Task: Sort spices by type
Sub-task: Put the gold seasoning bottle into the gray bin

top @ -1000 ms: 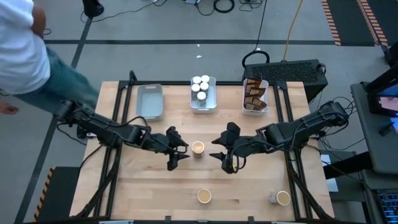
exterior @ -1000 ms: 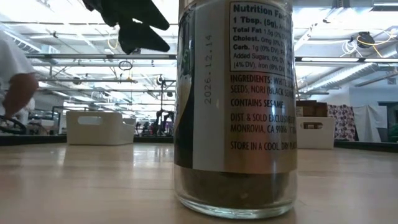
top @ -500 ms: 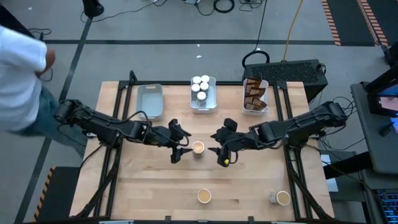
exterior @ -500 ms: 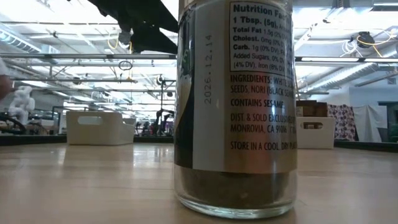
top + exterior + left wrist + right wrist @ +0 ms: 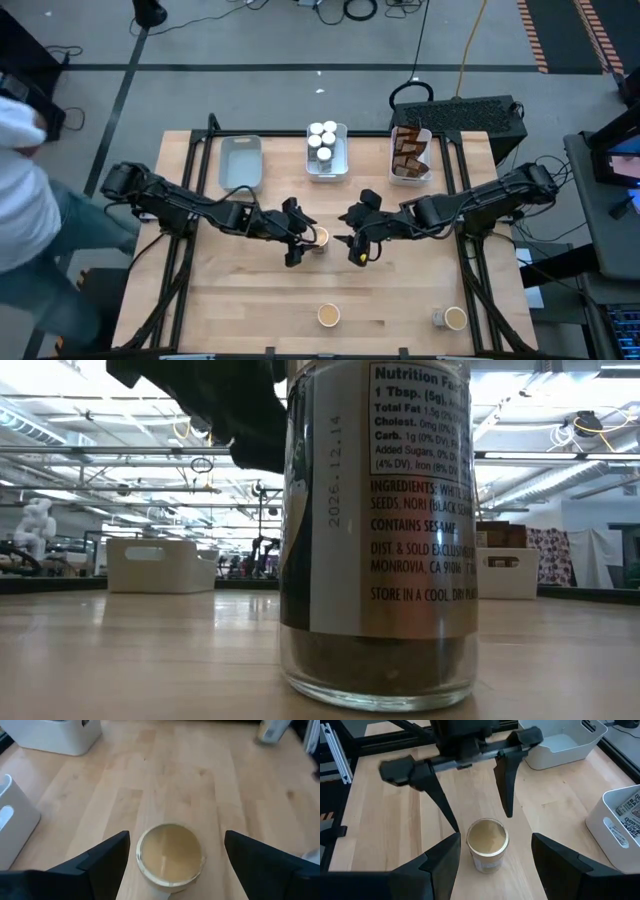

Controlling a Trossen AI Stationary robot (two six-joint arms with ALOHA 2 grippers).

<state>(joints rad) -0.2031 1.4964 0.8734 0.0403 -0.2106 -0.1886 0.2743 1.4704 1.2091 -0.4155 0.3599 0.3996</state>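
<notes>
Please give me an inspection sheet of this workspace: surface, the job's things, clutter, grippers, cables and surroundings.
Surface: wooden table, bare at the near left.
Job's things: tan-topped tub mid-table; two more tubs near the front edge; white-capped jars in the middle tray; brown pouches in the right tray; grey tray empty.
Clutter: nothing seen.
Grippers: left gripper open, fingers either side of the mid-table tub; right gripper open, beside it.
Cables: yellow cable on the floor.
Surroundings: person at the left.
</notes>
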